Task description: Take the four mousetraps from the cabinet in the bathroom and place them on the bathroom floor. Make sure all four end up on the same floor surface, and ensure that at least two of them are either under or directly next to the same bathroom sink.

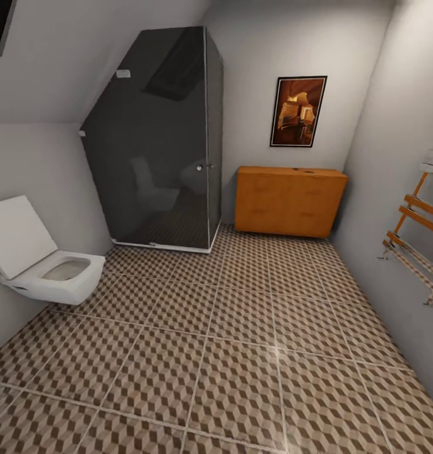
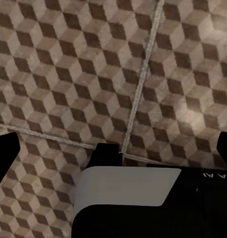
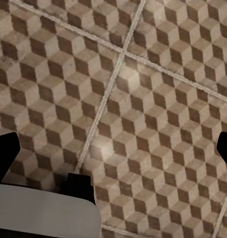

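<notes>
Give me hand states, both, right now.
Left hand: open, holding nothing, over the bathroom floor.
Right hand: open, holding nothing, over the same floor.

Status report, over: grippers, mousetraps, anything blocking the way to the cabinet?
Both grippers open, empty, over the cube-patterned tiled bathroom floor. Likely mousetraps in sight on top of the cabinet. Orange wooden cabinet ahead at far wall, shut; path open, white wall-hung toilet off to the left.

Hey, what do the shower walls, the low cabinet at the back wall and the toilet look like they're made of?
Shower walls: likely dark tinted glass, since they show faint reflections. Cabinet: probably wood or wood veneer, an orange-brown matte surface. Toilet: seemingly glazed white ceramic, smooth; its raised lid may be plastic.
</notes>
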You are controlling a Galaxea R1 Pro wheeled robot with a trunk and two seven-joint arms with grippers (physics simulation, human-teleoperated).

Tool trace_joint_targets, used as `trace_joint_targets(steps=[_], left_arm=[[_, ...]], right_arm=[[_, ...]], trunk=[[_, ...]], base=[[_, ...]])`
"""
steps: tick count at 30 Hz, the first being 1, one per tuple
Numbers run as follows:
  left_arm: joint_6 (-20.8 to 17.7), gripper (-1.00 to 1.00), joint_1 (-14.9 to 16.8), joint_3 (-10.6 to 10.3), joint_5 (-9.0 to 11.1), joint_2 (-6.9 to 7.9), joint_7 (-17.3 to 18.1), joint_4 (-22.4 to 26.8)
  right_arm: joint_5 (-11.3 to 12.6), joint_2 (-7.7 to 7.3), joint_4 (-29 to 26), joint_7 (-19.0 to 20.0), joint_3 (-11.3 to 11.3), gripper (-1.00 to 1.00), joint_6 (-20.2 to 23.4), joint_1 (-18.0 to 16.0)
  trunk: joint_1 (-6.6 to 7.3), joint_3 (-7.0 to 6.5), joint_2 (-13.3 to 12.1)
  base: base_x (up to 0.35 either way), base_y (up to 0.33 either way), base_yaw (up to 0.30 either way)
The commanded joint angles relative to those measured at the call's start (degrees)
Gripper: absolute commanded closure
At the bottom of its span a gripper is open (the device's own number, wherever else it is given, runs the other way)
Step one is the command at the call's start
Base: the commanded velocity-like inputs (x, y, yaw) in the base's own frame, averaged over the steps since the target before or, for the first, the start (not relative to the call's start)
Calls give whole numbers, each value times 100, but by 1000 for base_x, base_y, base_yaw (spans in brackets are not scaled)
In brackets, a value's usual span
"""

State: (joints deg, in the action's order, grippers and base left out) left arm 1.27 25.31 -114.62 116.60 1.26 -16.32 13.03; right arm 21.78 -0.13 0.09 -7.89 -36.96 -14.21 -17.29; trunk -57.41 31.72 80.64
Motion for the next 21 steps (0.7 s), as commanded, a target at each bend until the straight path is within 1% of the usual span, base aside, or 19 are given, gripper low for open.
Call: trace_joint_targets(steps=[1,5,15,21], left_arm=[[13,-100,9,-34,21,5,-38,24],[13,-100,9,-34,21,5,-38,24],[13,-100,9,-34,21,5,-38,24],[13,-100,9,-34,21,5,-38,24]], right_arm=[[42,1,1,-14,-48,-100,-12,-2],[45,3,0,-18,-48,-100,-12,-2],[45,-17,0,-12,-48,-100,-17,-2],[45,-21,-1,-11,-48,-100,-20,-2]], trunk=[[0,5,3],[0,20,3],[0,108,3],[0,160,3]], base=[[0,0,-45],[0,0,-21],[0,0,-3],[0,0,-89]])
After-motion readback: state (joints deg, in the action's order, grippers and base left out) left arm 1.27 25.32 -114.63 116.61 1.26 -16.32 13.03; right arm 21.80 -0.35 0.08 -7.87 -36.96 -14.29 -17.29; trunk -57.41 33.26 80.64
